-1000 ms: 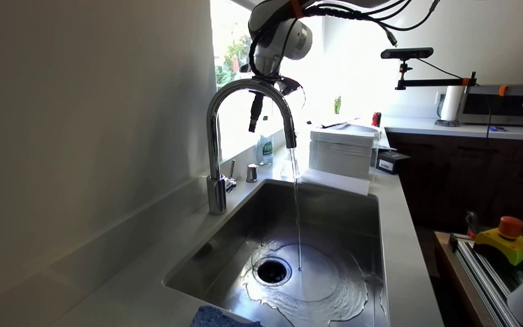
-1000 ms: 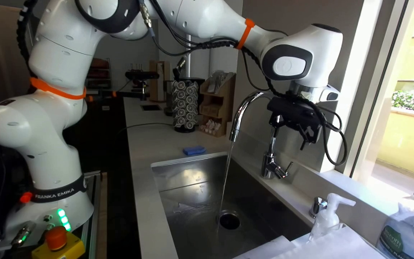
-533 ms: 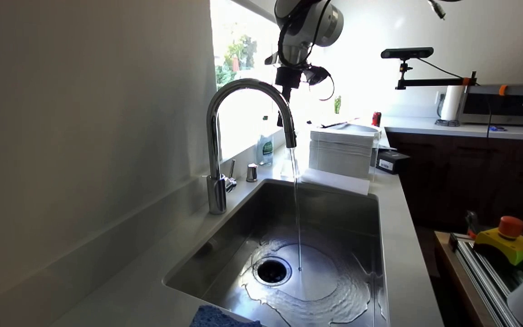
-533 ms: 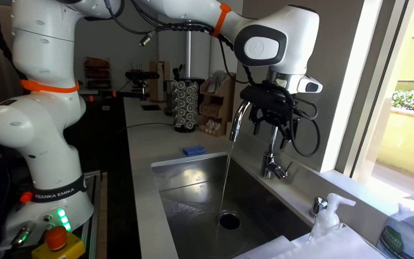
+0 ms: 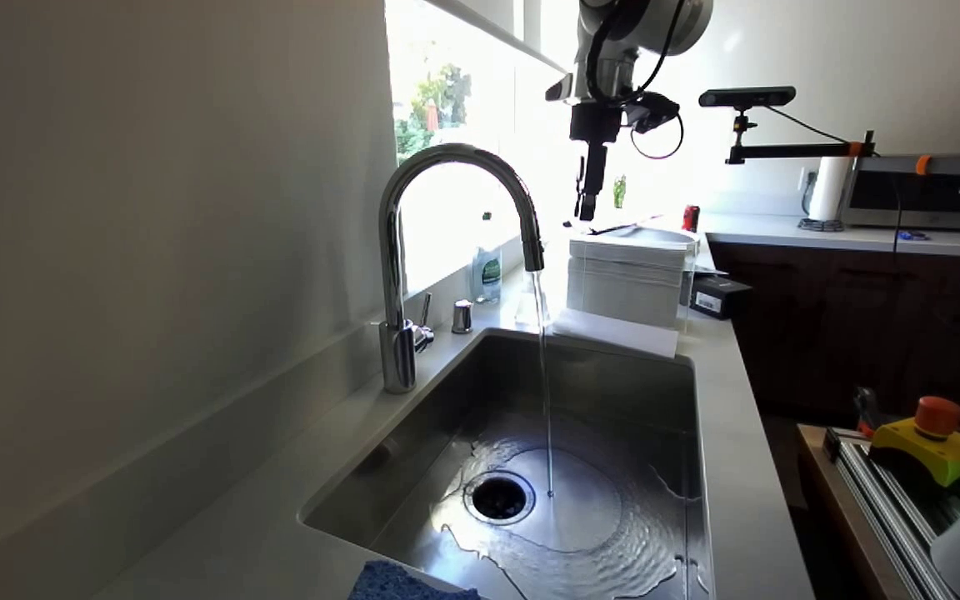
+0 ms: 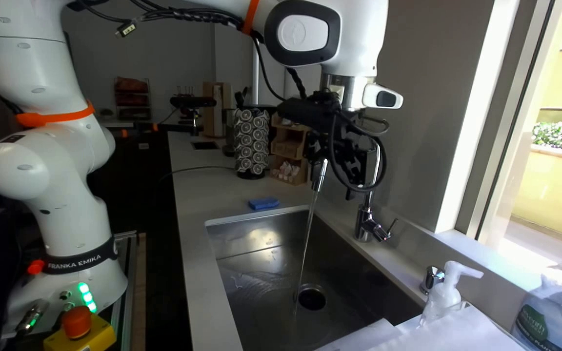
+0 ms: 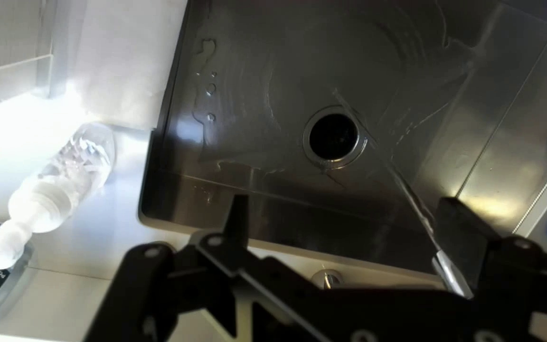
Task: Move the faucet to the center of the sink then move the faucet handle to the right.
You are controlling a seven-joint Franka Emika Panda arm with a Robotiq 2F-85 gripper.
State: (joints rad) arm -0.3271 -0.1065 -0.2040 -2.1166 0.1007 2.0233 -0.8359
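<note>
By a long edge of the sink (image 5: 630, 387), faucet (image 5: 392, 258) runs; gripper (image 7: 345, 200) hangs spread nearby; sideways drift could knock the spout (image 5: 533, 252) aside.

In an exterior view, the line of sight ran lengthwise down the table (image 5: 738, 467), from close by the sponge (image 5: 405, 582) end of the sink (image 5: 613, 379). In an exterior view, it faced the opposite way, from near the pump bottle (image 6: 442, 295). The wrist view looked steeply down, the pincer (image 7: 344, 204) close before it. All three shared the sink, drain (image 7: 333, 137) and part of the faucet (image 7: 450, 273).
</note>
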